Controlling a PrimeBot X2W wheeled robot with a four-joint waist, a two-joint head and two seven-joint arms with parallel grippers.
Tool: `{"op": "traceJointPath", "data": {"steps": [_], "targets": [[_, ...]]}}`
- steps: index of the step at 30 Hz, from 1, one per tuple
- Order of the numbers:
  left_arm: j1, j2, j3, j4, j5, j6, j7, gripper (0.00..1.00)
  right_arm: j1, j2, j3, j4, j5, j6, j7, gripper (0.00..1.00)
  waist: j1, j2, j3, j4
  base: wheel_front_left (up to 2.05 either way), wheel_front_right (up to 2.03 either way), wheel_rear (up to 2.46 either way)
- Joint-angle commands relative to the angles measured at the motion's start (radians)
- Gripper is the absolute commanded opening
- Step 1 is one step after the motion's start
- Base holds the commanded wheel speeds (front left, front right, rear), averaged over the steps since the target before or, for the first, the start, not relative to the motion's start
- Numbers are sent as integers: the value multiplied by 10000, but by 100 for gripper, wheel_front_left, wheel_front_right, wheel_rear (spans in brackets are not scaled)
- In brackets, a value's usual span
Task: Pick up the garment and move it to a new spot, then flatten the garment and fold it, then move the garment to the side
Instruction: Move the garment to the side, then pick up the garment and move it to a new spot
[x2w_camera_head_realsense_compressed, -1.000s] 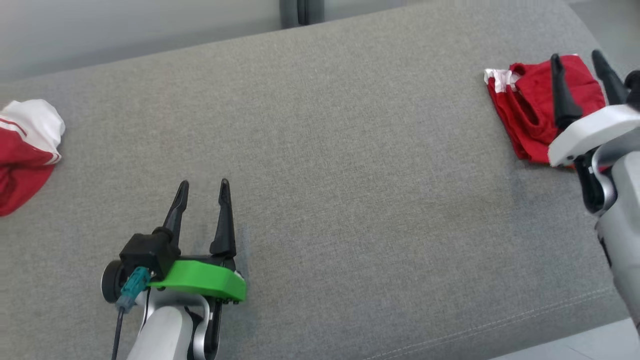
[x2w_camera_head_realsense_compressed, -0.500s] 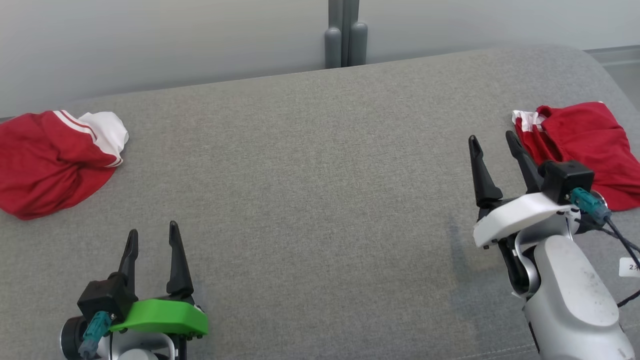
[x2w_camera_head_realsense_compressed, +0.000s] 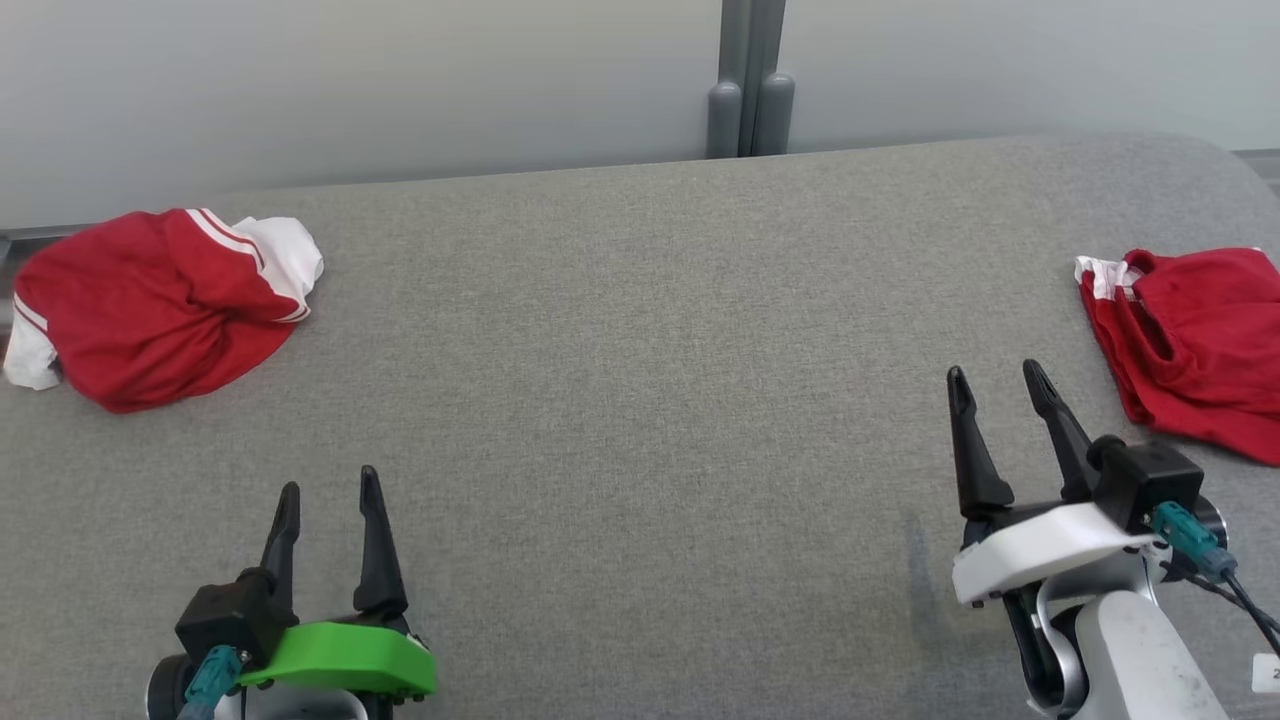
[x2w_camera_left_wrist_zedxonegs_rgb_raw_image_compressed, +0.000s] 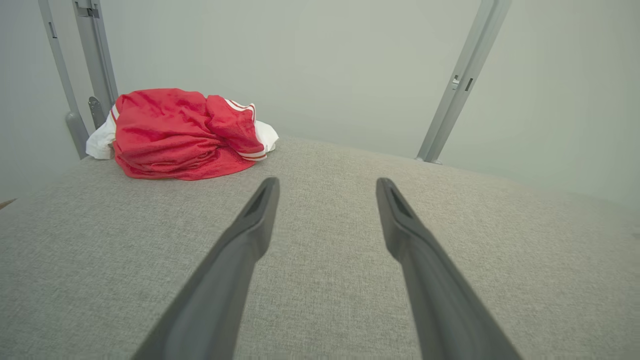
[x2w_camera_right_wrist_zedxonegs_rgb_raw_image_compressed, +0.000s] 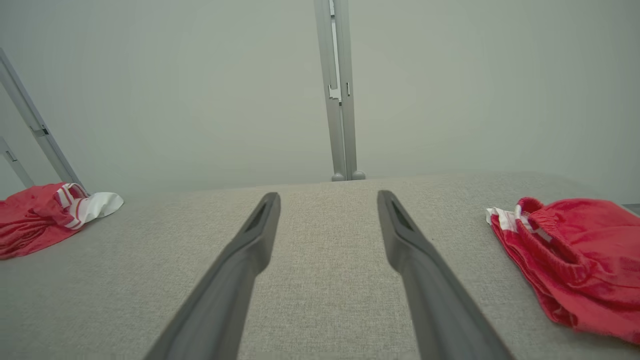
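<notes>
- The left gripper (x2w_camera_head_realsense_compressed: 328, 480) sits at the lower left of the head view, its two dark fingers spread wide with nothing between them. They point up the frame over bare grey fabric.
- The right gripper (x2w_camera_head_realsense_compressed: 994, 370) sits at the lower right, also spread wide and empty, with its fingers leaning slightly left.
- In each wrist view the left gripper (x2w_camera_left_wrist_zedxonegs_rgb_raw_image_compressed: 327, 182) and the right gripper (x2w_camera_right_wrist_zedxonegs_rgb_raw_image_compressed: 328, 195) show only grey cushion (x2w_camera_head_realsense_compressed: 640, 400) in the gap between their fingers.
- A folded garment (x2w_camera_head_realsense_compressed: 1200, 350) lies at the right edge of the head view, just right of and above the right gripper and apart from it. It is red and lies fairly flat, with a gathered waistband and a white-striped corner at its upper left.
- A crumpled garment (x2w_camera_head_realsense_compressed: 150, 300) lies at the upper left, well apart from the left gripper. It is a bunched red heap with white trim and white cloth poking out at both ends.
- A grey post (x2w_camera_head_realsense_compressed: 750, 80) stands against the pale wall behind the cushion.
- A second ago the right gripper's fingers overlapped the folded garment; now they stand clear of it, at its lower left.
- The head camera has swung since then, so the crumpled garment, earlier cut off by the left edge, now shows whole.
- Both grippers are as wide open as before.
</notes>
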Motion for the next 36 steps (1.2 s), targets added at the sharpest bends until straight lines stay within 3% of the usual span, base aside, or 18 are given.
{"op": "traceJointPath", "data": {"steps": [1, 9, 36], "targets": [[165, -18, -50, 23, 68, -90, -22, 100, 244, -24, 22, -98, 70, 1, -53, 100, 0, 0, -95, 100, 0, 0, 0], [15, -69, -182, 421, 90, -330, -23, 100, 954, -21, 191, -451, 344, 1, -55, 100, 0, 0, -278, 166, 0, 0, 0], [-45, -107, -255, 682, 212, -461, -23, 100, 1225, -18, 187, -258, 551, 1, -54, 100, 0, 0, -515, 208, 0, 0, 0]]}}
